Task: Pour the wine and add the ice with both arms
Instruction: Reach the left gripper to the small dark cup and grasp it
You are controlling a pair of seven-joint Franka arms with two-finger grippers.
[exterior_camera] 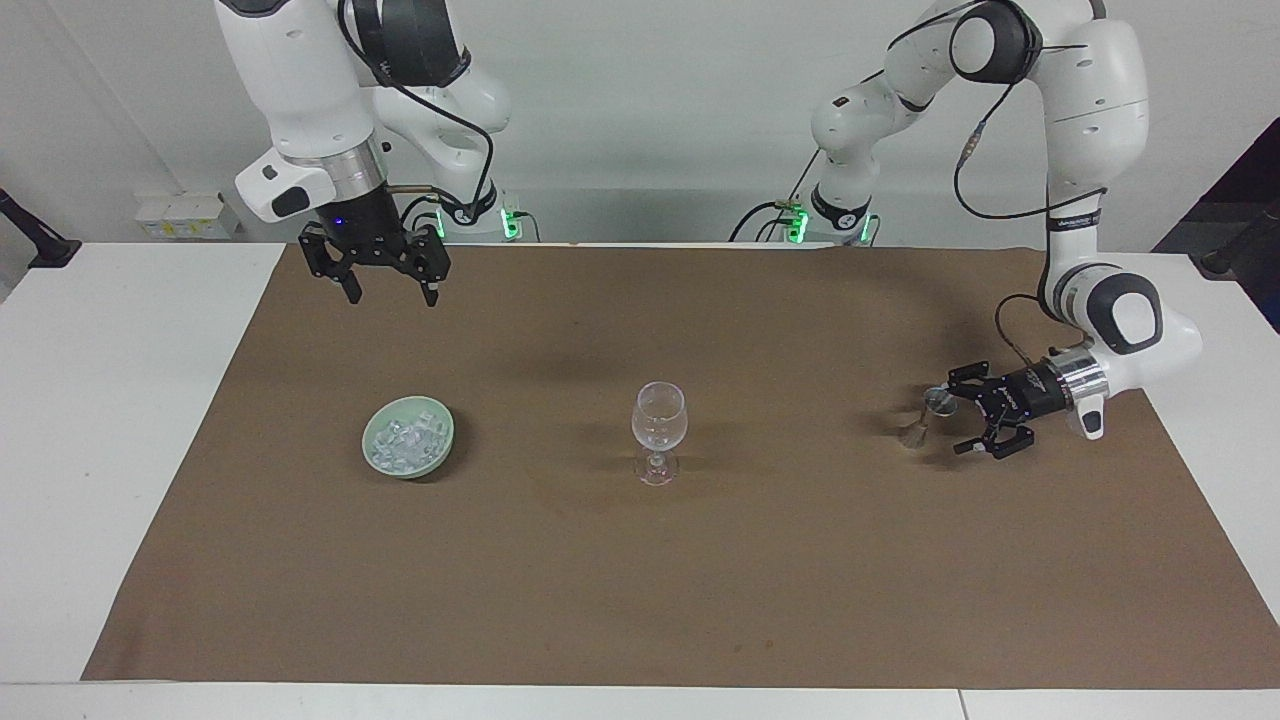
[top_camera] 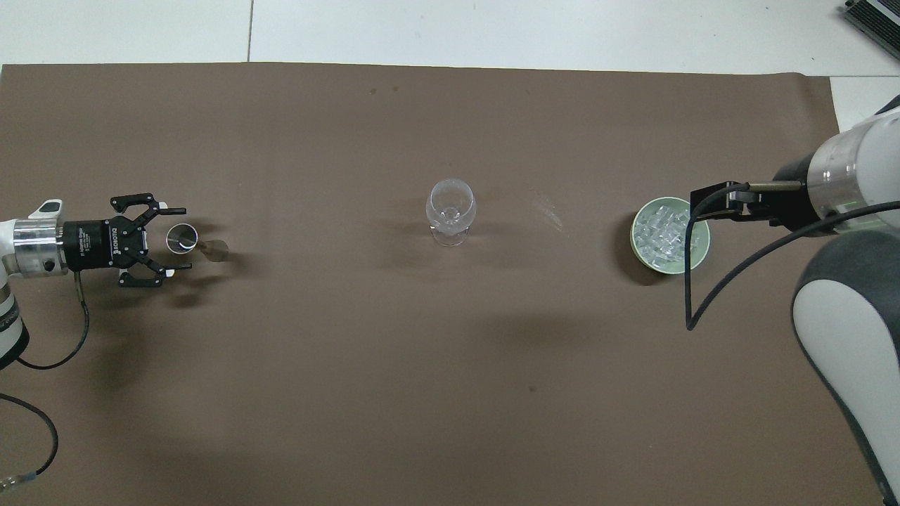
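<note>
Ice in green bowl, beside wine glass toward right arm's end; right gripper released, raised above mat, waiting; left gripper released, fingers flanking metal measuring cup

**Both arms out, both grippers open**

Landmark: wine glass mid-table.

L arm: comes from its base, elbow high, forearm dropping down to a bent wrist toward its own end of the table from the glass. Left gripper lies roughly horizontal, low over the table, pointing toward the glass, fingers spread wide; nothing held.

R arm: waits, upright, wrist straight down. Right gripper hangs in the air, pointing down, toward its own end of the table from the glass, fingers apart, holding nothing. In overhead view part of it shows, with its wrist, forearm and cable.
</note>
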